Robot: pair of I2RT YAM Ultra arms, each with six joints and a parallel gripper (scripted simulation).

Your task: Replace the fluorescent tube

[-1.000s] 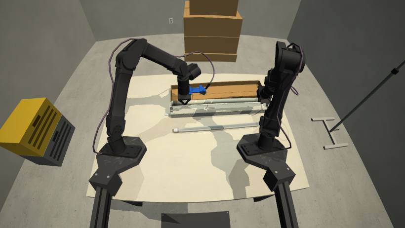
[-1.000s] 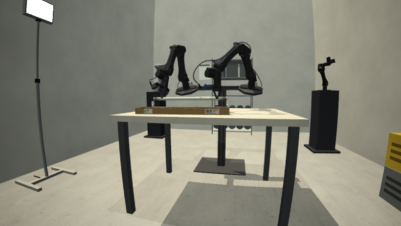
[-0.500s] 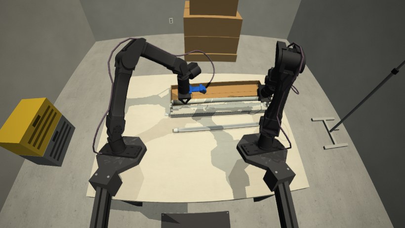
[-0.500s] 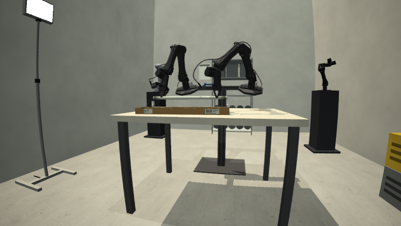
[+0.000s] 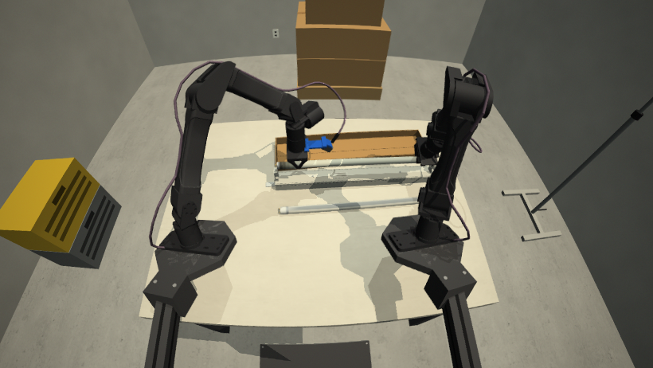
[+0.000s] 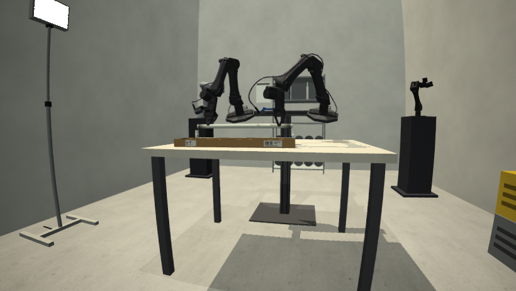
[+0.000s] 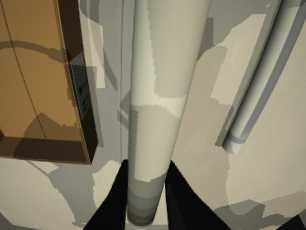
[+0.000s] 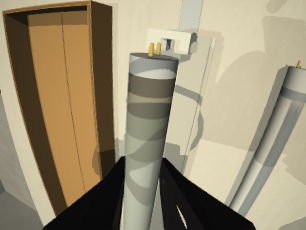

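Surface [image 5: 292,292] [image 6: 335,157]: pale, carried on dark legs, with patchy shadows. The carton [image 5: 347,134] [image 6: 231,143] [image 7: 75,30] [image 8: 102,85] sits flat towards the far edge, opposite the arm bases. The fixture [image 5: 361,175] [image 8: 185,44] runs just beside it, on the side nearer the bases.

Old tube [image 5: 361,162] [image 6: 241,126] [image 7: 160,100] [image 8: 147,115]: out of the lampholders, raised above the surface, roughly level. The left fingers [image 5: 299,164] [image 6: 279,125] and right fingers [image 5: 427,161] [image 6: 208,123] are each partly open, closed around it near its ends; pins protrude at the right end.

LED tube [image 5: 347,206] [image 7: 260,80] [image 8: 272,135]: lying between fixture and bases, roughly parallel to the far edge.

Room: grey walls, concrete floor. Stacked boxes [image 5: 342,43] stand beyond the far edge; a yellow-and-grey cabinet [image 5: 50,201] [image 6: 507,188] stands beyond the left edge. A lit lamp [image 6: 50,13] tops a stand off the right edge.
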